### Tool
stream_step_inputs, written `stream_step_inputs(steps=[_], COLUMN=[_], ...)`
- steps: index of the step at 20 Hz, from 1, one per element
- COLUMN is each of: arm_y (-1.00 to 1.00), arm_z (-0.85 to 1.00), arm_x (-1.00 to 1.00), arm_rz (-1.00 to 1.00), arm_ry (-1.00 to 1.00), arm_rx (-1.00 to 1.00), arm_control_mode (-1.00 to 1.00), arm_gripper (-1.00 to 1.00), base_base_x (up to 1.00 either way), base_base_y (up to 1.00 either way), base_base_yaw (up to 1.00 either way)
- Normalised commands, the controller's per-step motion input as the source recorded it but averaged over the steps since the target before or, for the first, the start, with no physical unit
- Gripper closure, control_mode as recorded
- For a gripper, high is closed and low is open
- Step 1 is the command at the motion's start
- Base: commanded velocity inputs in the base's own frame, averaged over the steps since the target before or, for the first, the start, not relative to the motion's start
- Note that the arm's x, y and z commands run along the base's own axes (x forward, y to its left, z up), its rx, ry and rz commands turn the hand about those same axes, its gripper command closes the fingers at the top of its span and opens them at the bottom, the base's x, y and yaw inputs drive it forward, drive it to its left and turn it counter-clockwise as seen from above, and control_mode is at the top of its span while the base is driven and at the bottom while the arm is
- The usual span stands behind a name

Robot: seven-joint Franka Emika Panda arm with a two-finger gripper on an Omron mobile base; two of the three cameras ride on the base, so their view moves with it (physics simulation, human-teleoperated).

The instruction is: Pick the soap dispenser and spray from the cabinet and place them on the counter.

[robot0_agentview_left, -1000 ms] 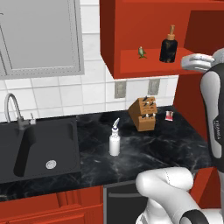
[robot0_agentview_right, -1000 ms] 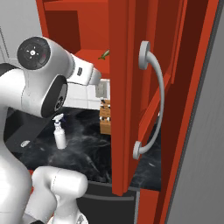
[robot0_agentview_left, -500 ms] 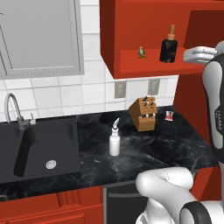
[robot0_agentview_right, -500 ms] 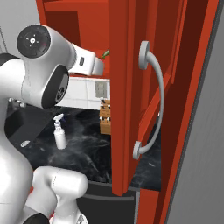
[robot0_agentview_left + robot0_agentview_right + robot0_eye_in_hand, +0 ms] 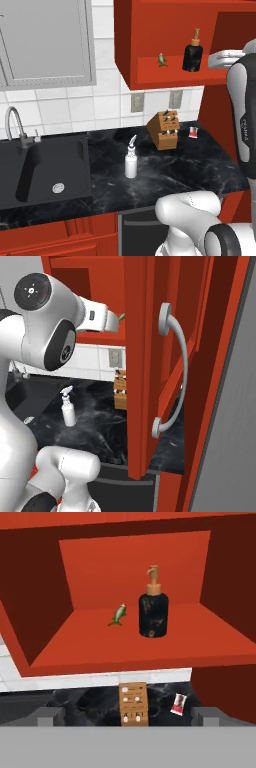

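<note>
The soap dispenser [image 5: 153,612], a dark squat bottle with a tan pump, stands upright on the shelf of the open red cabinet [image 5: 130,572]. It also appears high in the left base view as the soap dispenser [image 5: 192,52]. My gripper [image 5: 128,716] faces it from in front of the shelf edge, apart from it. Its fingertips [image 5: 50,716] stand wide apart, open and empty. From the left base, the gripper [image 5: 214,60] hangs just right of the bottle. The white spray [image 5: 131,159] stands upright on the black counter [image 5: 195,165], also seen as the spray [image 5: 68,408].
A small green fish figure [image 5: 118,615] lies left of the dispenser on the shelf. A knife block [image 5: 163,130] and a red packet [image 5: 194,132] sit at the counter's back. The open cabinet door [image 5: 150,366] with its silver handle stands at right. The sink [image 5: 45,170] lies left.
My arm has lifted, raising the hand to shelf height beside the soap dispenser. The spray and the dispenser have not moved.
</note>
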Motion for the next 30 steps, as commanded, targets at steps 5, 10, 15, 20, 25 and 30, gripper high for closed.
stream_step_inputs(steps=[5,10,15,20,25,30], arm_y=[0.0,0.0,0.0,-0.06,-0.13,-0.15], arm_z=[0.0,0.0,0.02,0.02,0.02,0.0], arm_x=[0.2,0.23,0.27,0.29,0.28,0.3], arm_rz=[0.0,0.0,0.0,0.0,0.0,0.0], arm_ry=[-0.03,0.0,0.0,0.0,0.0,0.0], arm_rx=[-0.08,-0.06,-0.03,-0.01,0.0,0.0], arm_control_mode=[-1.0,-1.0,-1.0,-1.0,-1.0,-1.0], arm_gripper=[-1.0,-1.0,-1.0,-1.0,-1.0,-1.0], base_base_x=[0.0,0.0,0.0,0.0,0.0,0.0], base_base_y=[0.0,0.0,0.0,0.0,0.0,0.0], base_base_yaw=[0.0,0.0,0.0,0.0,0.0,0.0])
